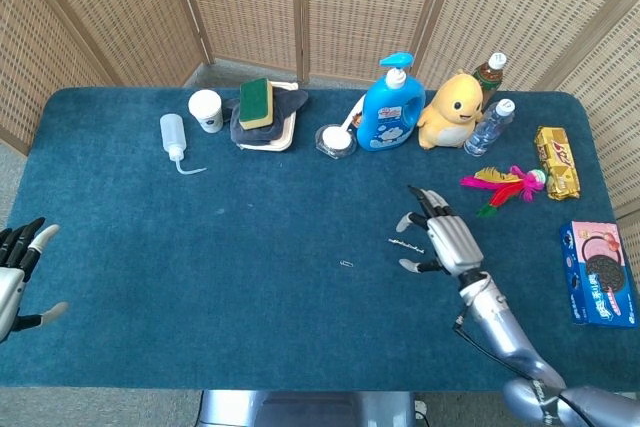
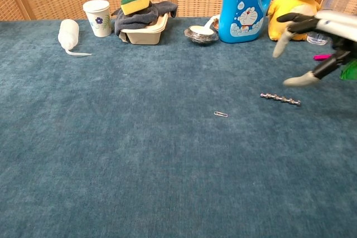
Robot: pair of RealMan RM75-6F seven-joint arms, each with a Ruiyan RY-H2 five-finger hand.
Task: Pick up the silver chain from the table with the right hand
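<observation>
The silver chain [image 1: 406, 245] [image 2: 280, 98] lies stretched out flat on the blue table, right of centre. My right hand [image 1: 443, 237] [image 2: 319, 43] hovers just right of it and above it, fingers spread apart, holding nothing. In the chest view its fingertips [image 2: 293, 80] hang a little above the chain's right end without touching. My left hand [image 1: 18, 277] stays at the table's left edge, fingers apart and empty; the chest view does not show it.
A small paper clip [image 1: 346, 264] [image 2: 221, 114] lies left of the chain. Along the back stand a squeeze bottle [image 1: 173, 136], cup [image 1: 206, 110], sponge on a tray [image 1: 256, 102], blue detergent bottle [image 1: 386, 107], yellow plush toy [image 1: 450, 109]. Feathers [image 1: 500, 184] and a cookie box [image 1: 600, 272] lie at the right.
</observation>
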